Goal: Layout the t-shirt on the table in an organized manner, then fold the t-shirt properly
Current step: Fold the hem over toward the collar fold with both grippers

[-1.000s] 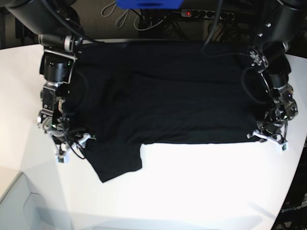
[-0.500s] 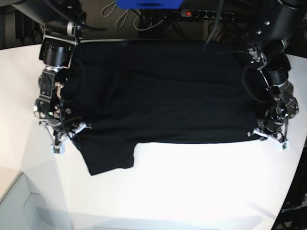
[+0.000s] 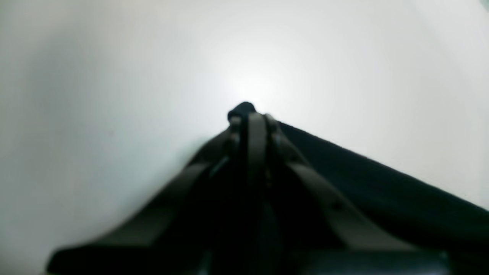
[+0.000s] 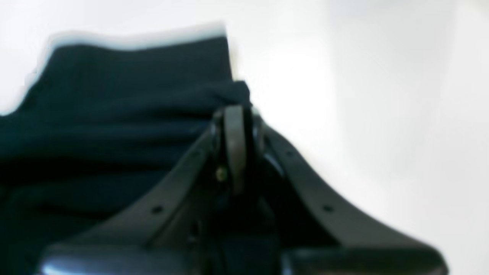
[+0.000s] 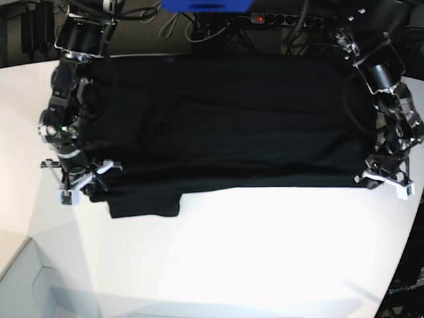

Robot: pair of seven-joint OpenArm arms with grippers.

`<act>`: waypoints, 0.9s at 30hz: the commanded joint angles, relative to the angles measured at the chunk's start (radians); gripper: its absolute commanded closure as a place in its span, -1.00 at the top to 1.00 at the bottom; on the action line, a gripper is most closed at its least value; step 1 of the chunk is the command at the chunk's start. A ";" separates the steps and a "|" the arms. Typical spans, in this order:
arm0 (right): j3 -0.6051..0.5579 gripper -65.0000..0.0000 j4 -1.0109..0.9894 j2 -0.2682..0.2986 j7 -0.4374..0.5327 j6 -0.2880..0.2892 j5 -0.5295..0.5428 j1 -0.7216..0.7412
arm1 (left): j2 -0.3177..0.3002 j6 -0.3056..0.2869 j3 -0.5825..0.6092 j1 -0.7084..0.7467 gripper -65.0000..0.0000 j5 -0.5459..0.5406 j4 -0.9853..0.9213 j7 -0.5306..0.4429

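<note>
Right now the t-shirt (image 5: 225, 122) lies spread plain-black side up across the far half of the worktop (image 5: 265, 258), with one sleeve flap poking out toward the near side at the base view's left. Each near corner is pinched: the left tool (image 5: 386, 183) is pressed together on the hem corner, a nub of cloth showing past its tips in the wrist view, and the right tool (image 5: 78, 187) is clamped on a bunched fold beside that sleeve.

I'd worry that uneven pulling could skew the cloth, or that the thin nip at the left tool could slip free. The loose sleeve may also drag and crease under the body.

Both wrist views are blurry, the print is out of sight, and the shirt's far edge merges with the dark background.
</note>
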 commanded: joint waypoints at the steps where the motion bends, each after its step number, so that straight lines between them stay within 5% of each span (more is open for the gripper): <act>1: 0.023 -1.00 0.032 0.002 0.020 -0.003 0.026 -0.001 | -0.019 -0.006 -0.004 -0.006 -1.00 -0.023 0.052 -0.011; 17: 0.077 -1.00 0.195 0.003 0.018 -0.003 0.213 -0.212 | 0.043 -0.003 -0.007 0.307 -1.00 -0.191 0.528 0.072; 27: 0.155 -1.00 0.212 -0.001 0.017 -0.001 0.224 -0.298 | 0.044 -0.008 -0.090 0.392 -1.00 -0.191 0.558 0.072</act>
